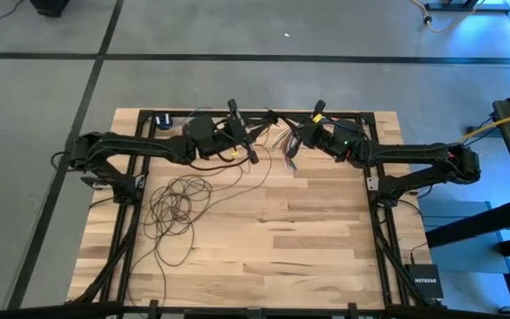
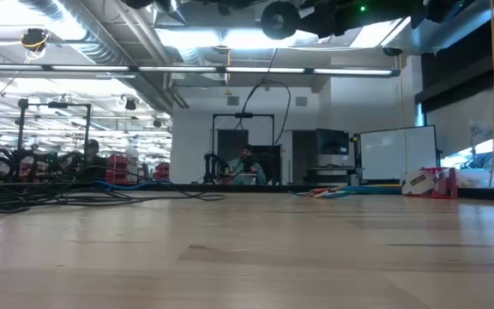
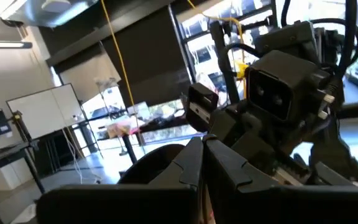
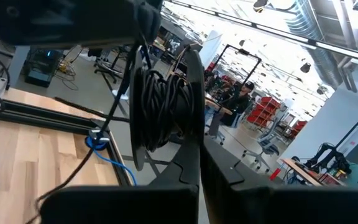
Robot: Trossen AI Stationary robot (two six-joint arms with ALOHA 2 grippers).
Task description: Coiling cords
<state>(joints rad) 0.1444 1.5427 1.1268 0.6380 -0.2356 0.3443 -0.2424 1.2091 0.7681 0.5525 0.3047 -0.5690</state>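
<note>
The cords show as a thin dark wire. Most of it lies in loose loops (image 1: 178, 206) on the table's left half, low at the left in the low view (image 2: 24, 193). The rest is a tight black coil (image 4: 163, 109), raised above the far middle of the table between the arms. My right gripper (image 1: 292, 135) is shut at that coil. My left gripper (image 1: 253, 146) is shut facing it, and the left wrist view (image 3: 202, 149) shows its shut fingers against the right arm. One strand (image 4: 107, 134) drops from the coil area toward the table. My left gripper is shut on a strand of the cord that climbs to it from the loops on the table. Its own fingers hide the place of contact. The strand (image 4: 129, 93) falls away slack below it. My right gripper holds the wound coil (image 4: 173, 124) at the free ends of its shut fingers (image 4: 194, 146), which run about level, toward the table's left. The bundle stands upright across them, lifted clear of the table. The fingers cover where they meet the strands.
A short bundle of multicoloured wires (image 1: 282, 151) lies below the grippers, and a blue item (image 1: 162, 120) sits at the far left edge. Bare wood (image 1: 308, 239) fills the near right. A black box (image 1: 425, 282) sits past the right edge. A person (image 2: 247, 163) sits far behind the table.
</note>
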